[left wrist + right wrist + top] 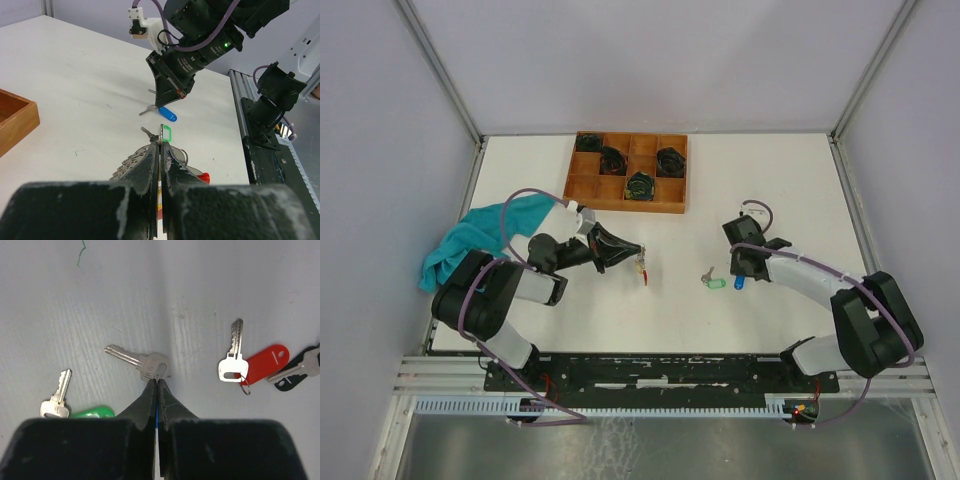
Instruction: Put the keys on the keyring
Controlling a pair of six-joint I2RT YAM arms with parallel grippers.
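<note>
- Left arm (505, 290): elbow folded at the near-left corner of the table (790, 170), forearm reaching right toward the centre, wrist low.
- Right arm (820, 285): stretched left from its base, wrist pitched down, tip lowered to the tabletop near the middle.
- Wooden tray (625, 208): at the far centre, divided into compartments. Four black coiled bundles (670, 160), each in its own compartment.
- Teal cloth (460, 245): bunched at the left edge, beside the left arm.
- Left gripper (161, 144): fingers pressed together on a thin pale sliver, possibly part of the keyring (183, 154), though not clear from the wrist view. Silver key blades and the wire ring directly below the tip.
- Right gripper (157, 383): fingers together, clamped on the head of the blue-tag key (145, 362). Silver blade flat on the table and pointing away, blue tag showing as a line between the pads.
- Red-tag key (232, 357): hanging below the left gripper, well apart from the right gripper, small ring at its head.
- Green-tag key (57, 401): flat on the table between the two grippers, just beside the right one, untouched.
</note>
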